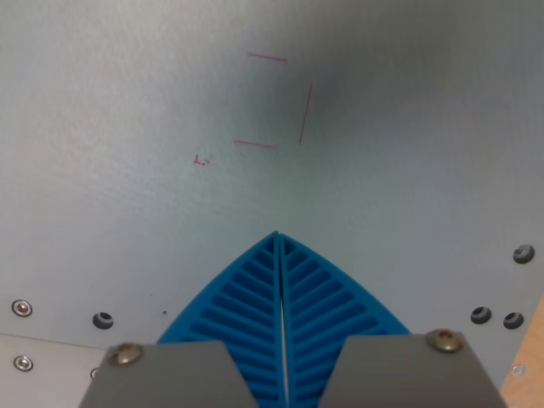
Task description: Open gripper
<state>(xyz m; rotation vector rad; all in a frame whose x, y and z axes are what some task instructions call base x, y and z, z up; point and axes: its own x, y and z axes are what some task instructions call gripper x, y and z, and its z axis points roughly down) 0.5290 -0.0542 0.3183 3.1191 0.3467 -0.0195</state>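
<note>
Pale grey tabletop [102,102] fills my wrist view, bare apart from fixings and pen marks. Going left to right: two screws [22,308] sit at about eight o'clock, a small red scribble [202,160] at ten, then three red lines [276,102] at twelve, likely a placement outline. At six o'clock my gripper [278,242] hangs over the table with its blue ribbed fingers [234,297] pressed together into one point, nothing between them. Bolt holes [495,317] lie at four o'clock. I judge the opening not yet done; parting needs clear space only
</note>
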